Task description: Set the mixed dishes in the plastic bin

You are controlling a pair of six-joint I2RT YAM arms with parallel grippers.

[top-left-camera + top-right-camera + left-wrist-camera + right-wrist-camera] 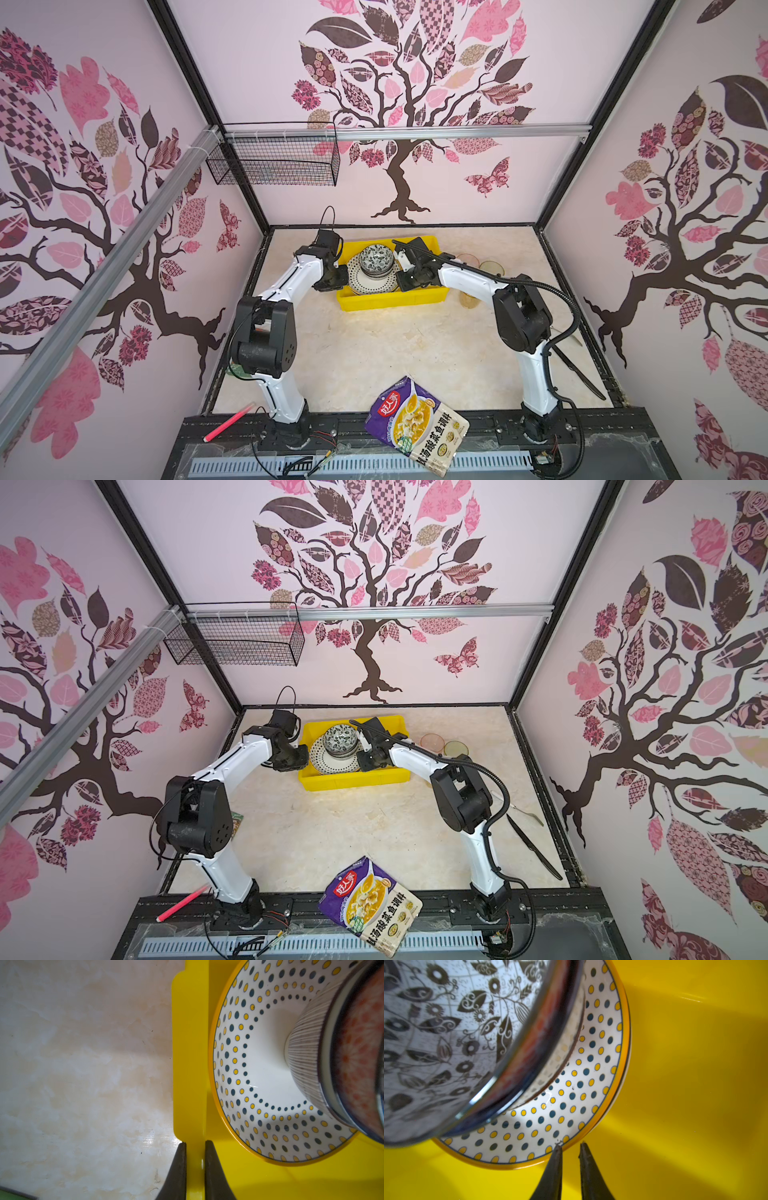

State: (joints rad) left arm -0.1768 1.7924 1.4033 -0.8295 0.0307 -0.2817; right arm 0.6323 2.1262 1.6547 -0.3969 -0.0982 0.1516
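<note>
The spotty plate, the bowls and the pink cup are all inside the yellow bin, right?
Not quite. The pink cup stands on the table beside the yellow bin, not inside it; both top views show that. The spotty plate and the bowls are inside the bin.

Both top views: high at the front, facing down and back, taking in the whole table [374,353]. Wrist views: very near, from opposite sides of the bin [189,1064], sharing the dotted plate [234,1059].
</note>
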